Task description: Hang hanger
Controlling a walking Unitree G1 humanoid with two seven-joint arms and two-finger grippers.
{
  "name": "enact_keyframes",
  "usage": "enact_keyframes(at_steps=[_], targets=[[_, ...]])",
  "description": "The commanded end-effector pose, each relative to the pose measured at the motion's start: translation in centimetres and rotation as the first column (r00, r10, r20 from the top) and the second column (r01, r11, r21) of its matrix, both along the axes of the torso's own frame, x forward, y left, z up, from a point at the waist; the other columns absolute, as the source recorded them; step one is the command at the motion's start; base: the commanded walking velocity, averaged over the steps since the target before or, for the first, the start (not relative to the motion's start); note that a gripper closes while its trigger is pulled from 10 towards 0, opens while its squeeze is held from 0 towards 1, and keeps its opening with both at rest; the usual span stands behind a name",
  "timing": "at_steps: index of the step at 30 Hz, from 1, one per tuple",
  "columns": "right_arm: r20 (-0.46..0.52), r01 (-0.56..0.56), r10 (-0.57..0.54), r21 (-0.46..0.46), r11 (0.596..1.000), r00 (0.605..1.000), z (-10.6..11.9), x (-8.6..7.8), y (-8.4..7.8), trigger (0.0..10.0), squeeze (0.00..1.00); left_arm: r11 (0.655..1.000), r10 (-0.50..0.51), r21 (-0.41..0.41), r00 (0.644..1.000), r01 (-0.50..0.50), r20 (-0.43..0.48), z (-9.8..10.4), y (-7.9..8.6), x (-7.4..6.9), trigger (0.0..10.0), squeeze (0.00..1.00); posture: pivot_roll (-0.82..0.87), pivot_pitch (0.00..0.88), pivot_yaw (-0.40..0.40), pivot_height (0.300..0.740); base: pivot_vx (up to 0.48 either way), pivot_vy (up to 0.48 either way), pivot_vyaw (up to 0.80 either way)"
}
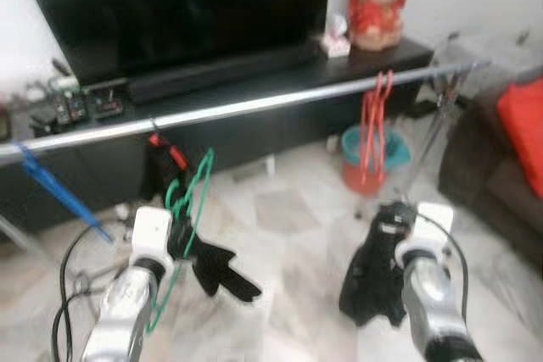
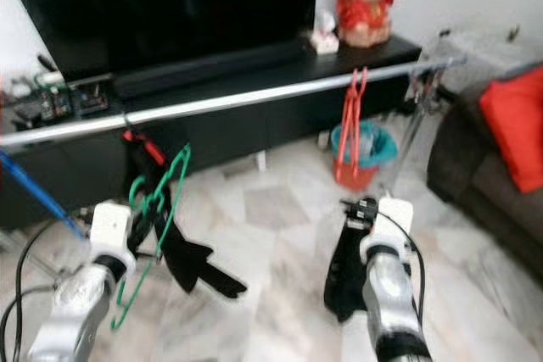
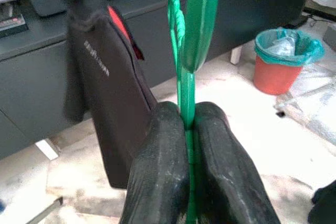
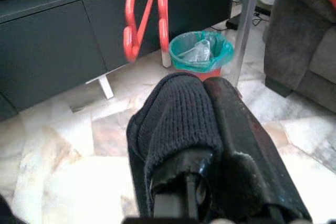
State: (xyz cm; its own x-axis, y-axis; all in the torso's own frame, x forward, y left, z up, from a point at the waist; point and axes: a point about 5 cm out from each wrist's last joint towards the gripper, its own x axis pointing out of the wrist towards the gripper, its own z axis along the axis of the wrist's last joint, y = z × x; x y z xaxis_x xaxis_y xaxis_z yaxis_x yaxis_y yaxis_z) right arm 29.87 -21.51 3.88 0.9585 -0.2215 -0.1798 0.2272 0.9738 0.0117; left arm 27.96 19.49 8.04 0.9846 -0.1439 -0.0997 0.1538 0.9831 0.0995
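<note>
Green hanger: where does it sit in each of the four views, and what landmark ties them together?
Left eye view: green hanger at lower left, held in the left hand, below the silver rail.
Right eye view: lower left, again under the rail.
Left wrist view: centre, rising from between the closed fingers.
Right wrist view: not in it.
Shared landmark: the orange bin with a teal liner.

Even indoor light; both eye views motion-blurred. Wrist views sharper, fingers (image 3: 168, 171) soft up close. Glare beside bin (image 3: 283, 59).
</note>
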Motion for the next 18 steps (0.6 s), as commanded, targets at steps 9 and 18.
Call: enact_keyframes(at_steps=[9, 18], targets=[[0.056, -0.017, 0.019, -0.034, 0.999, 0.998, 1.09, 0.24, -0.16, 10.0, 0.0, 1.0, -0.01, 0.004, 1.0, 0.01, 0.005, 0.3, -0.25, 0.12, 10.0, 0.0, 0.05, 0.0, 0.007, 0.74, -0.262, 0.0, 0.51], [0.05, -0.03, 0.032, -0.04, 0.999, 0.998, 1.04, 0.24, 0.09, 10.0, 0.0, 1.0, -0.006, 0.009, 1.0, 0.006, 0.002, 0.35, -0.2, 0.11, 10.0, 0.0, 0.06, 0.0, 0.005, 0.74, -0.251, 0.0, 0.8]])
